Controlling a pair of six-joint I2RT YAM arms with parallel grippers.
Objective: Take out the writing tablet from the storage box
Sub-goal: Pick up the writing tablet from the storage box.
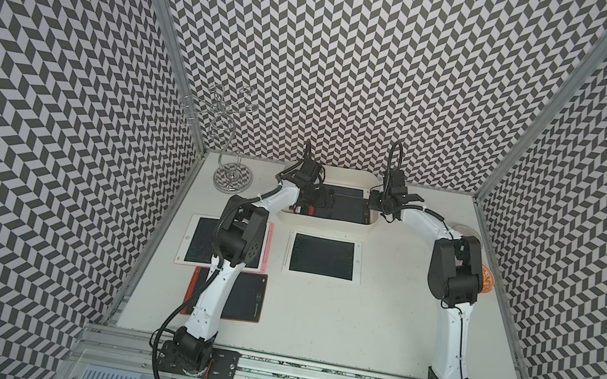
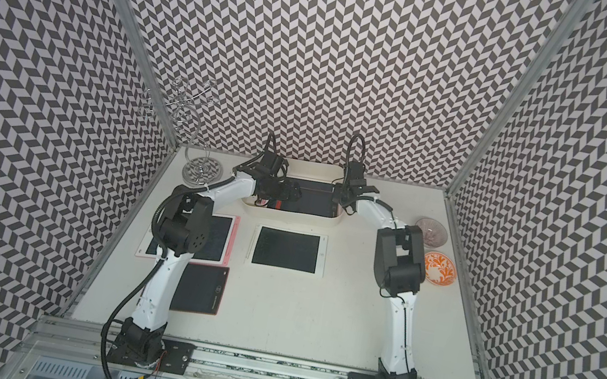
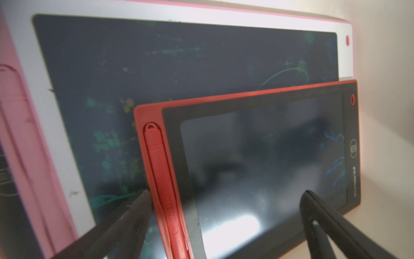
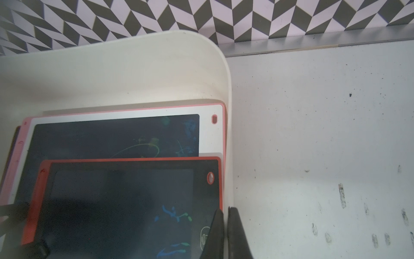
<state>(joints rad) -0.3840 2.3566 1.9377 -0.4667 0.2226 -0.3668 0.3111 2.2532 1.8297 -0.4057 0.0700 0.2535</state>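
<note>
Rising from the near rail [image 1: 304, 368], left arm [image 1: 209, 296] and right arm [image 1: 452, 339] bend inward over the storage box [image 1: 323, 223]. Left wrist view: left gripper [image 3: 226, 191] spread wide astride the red writing tablet [image 3: 257, 157] inside, atop a pink-edged tablet [image 3: 156, 67]. Right wrist view: right gripper [image 4: 225, 209] pinches the box's side wall.

The rounded plastic storage box [image 4: 134, 67] is cream-white, the flat writing tablet [image 3: 257, 157] red-framed with blue scribbles on black, the walls [image 1: 358, 61] black-and-white chevron.

Inside the storage box [image 1: 323, 224], largely hidden under the left gripper [image 1: 329, 198]: red tablet [image 1: 350, 212]. Right of the box, half covered by the right arm [image 1: 455, 276]: orange bowl [image 1: 488, 279].
</note>
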